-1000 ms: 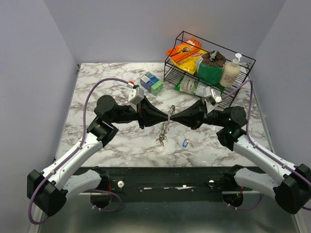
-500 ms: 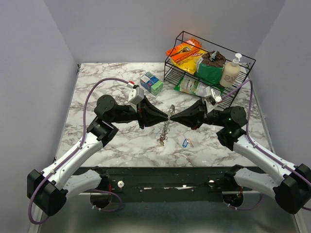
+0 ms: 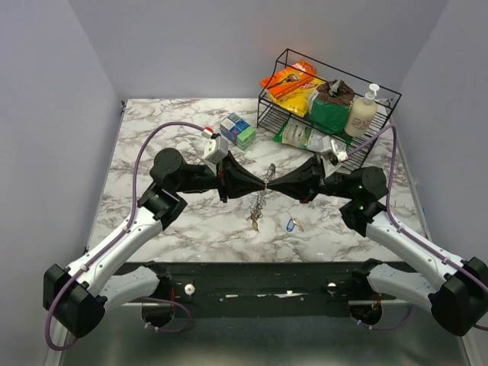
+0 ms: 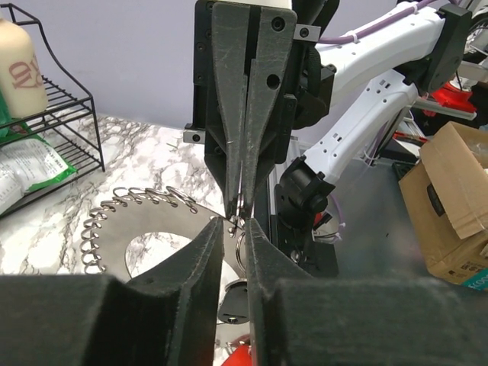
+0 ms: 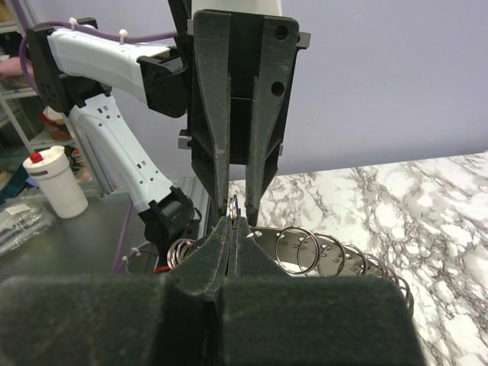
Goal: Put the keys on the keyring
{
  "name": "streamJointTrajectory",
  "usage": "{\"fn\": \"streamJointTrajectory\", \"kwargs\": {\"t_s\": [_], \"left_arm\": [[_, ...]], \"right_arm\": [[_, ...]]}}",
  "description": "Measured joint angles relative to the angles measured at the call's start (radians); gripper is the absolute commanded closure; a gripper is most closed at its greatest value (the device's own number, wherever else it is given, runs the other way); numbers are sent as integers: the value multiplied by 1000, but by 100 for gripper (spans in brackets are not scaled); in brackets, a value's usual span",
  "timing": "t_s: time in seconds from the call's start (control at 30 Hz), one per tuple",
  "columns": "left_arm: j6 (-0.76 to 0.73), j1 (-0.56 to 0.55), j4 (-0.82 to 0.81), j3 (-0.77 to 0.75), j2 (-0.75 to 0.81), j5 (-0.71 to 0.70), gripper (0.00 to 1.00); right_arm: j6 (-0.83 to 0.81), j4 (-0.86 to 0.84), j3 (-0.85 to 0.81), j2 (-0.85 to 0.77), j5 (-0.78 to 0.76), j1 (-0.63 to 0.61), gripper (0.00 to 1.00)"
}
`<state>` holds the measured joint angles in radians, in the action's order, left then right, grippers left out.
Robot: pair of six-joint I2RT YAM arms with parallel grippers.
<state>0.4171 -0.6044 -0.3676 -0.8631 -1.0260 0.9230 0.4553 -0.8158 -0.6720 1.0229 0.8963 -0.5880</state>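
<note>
Both the left gripper [image 3: 260,185] and the right gripper [image 3: 273,185] are clamped tip to tip on the keyring [image 3: 261,200], which is held above the table [image 3: 152,137]; a black-headed key [image 3: 290,224] is seen at its four o'clock.

keyring [image 4: 95,229]: near arc hidden behind the blurred fingers of the left gripper [image 4: 235,227]. In the right wrist view its lower half drops behind the right gripper [image 5: 232,223].
left gripper grip: narrow gap between the tips with wire inside; whether the tips press on the wire cannot be told.
hanging keys [image 3: 253,219]: too small from above to tell count or head colours.
red key head [image 4: 241,352]: a sliver only, the rest behind the blurred fingers and past the bottom edge.
blue key [image 3: 290,224]: blade too small to make out.
wire rack [image 4: 65,95]: cut by the left edge.
bottle [image 4: 14,69]: cut by the top and left edges, label partial.
cardboard box [image 4: 457,198]: cut by the right edge.
</note>
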Motion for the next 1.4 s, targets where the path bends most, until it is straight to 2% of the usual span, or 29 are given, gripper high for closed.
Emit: {"fn": "streamJointTrajectory", "kwargs": {"t_s": [0.03,0.07,0.33,0.53,0.63,0.67,0.77,0.97,1.07,1.17,1.4], "left_arm": [[1,0,0,-1,0,1,91],[2,0,3,-5,-2,2,100],[2,0,9,-14,-9,4,100],[-15,-2,48,-14,6,-24,100],[-34,-5,87,-14,18,-52,100],[-37,-5,96,-14,20,-61,100],[-55,-5,131,-14,27,-94,100],[-103,-5,215,-18,37,-146,100],[-135,-5,272,-39,41,-172,100],[-167,-5,322,-60,51,-194,100],[-245,-5,430,-100,89,-238,100]], "right_arm": [[0,0,0,0,0,0,100],[-1,0,0,0,0,1,100],[-1,1,0,3,-4,6,99],[-4,4,0,11,-3,6,82],[-8,13,-3,23,4,6,64],[-9,18,-8,27,9,6,55],[-14,34,-16,29,22,3,40],[-53,87,-21,0,22,-2,21],[-87,124,-20,-44,0,-2,13],[-124,153,-19,-95,-39,-2,11],[-154,203,-16,-113,-97,-2,11]]}}
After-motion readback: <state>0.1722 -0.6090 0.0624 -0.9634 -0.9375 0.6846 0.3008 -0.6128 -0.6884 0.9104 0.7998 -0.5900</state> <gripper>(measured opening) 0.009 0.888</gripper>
